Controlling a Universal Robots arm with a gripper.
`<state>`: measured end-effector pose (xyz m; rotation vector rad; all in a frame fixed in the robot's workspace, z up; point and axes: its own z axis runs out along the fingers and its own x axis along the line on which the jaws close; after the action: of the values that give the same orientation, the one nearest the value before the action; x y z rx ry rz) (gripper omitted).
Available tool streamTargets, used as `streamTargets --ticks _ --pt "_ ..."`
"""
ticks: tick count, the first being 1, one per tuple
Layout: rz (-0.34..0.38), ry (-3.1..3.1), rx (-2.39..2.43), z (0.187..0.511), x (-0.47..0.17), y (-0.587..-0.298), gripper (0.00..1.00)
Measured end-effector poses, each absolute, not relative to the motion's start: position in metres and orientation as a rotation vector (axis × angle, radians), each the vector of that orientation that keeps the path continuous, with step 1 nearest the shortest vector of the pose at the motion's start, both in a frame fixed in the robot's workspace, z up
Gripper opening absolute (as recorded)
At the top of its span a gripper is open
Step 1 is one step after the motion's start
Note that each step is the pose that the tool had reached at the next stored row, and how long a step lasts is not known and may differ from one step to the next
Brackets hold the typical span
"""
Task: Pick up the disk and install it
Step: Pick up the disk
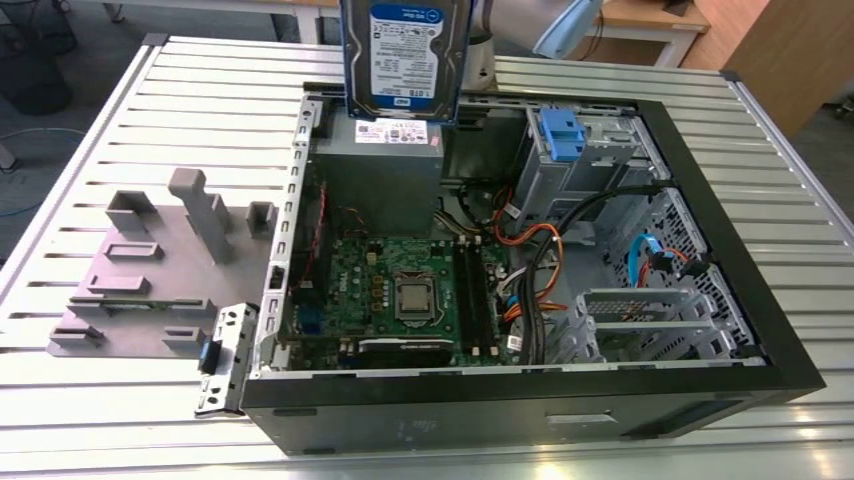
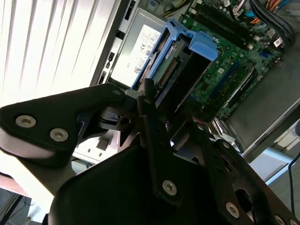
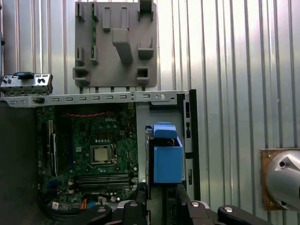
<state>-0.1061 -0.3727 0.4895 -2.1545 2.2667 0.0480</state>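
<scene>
A: Exterior view first. Where's the disk?
B: The disk point(image 1: 403, 55) is up in the air at 12 o'clock. It stands on edge, label to the camera, over the far rim of the open computer case point(image 1: 747, 300), and touches nothing below. The grey power supply point(image 1: 380, 165) is under it at 6 o'clock. The drive cage point(image 1: 567, 140) with the blue latch is at 4 o'clock from the disk.
A: Step?
B: Carrying, I'd say. It's picked up, not installed. A grey fixture point(image 1: 160, 260) sits on the counter point(image 1: 107, 120) at 9 o'clock of the case, well apart.
A: Second wrist view. End effector?
B: The end effector point(image 2: 157, 96) is clamped on the disk point(image 2: 180, 65), with black fingers point(image 2: 93, 101) closed against it from two sides. The power supply point(image 2: 136, 47) and motherboard point(image 2: 234, 51) lie beyond it.
A: First wrist view?
B: The disk point(image 3: 167, 164) shows edge-on, blue side to the camera, just past the end effector point(image 3: 159, 208). It hangs over the case beside the motherboard point(image 3: 93, 150).
A: How to do this well?
B: My judgement:
- Go slowly and hold the disk square to the bay, with no twist.
- The grip looks to be at one end, so a bump could pivot the disk.
- Clear the case rim and the cables point(image 1: 534, 260) with margin.
- I can't tell which bay is meant, so line up before descending.
</scene>
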Motion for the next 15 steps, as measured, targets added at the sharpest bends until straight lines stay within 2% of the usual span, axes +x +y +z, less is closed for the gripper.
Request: streamTargets --ticks 15 --pt "0.048 2.267 -2.154 0.489 -0.089 -0.373 0.35"
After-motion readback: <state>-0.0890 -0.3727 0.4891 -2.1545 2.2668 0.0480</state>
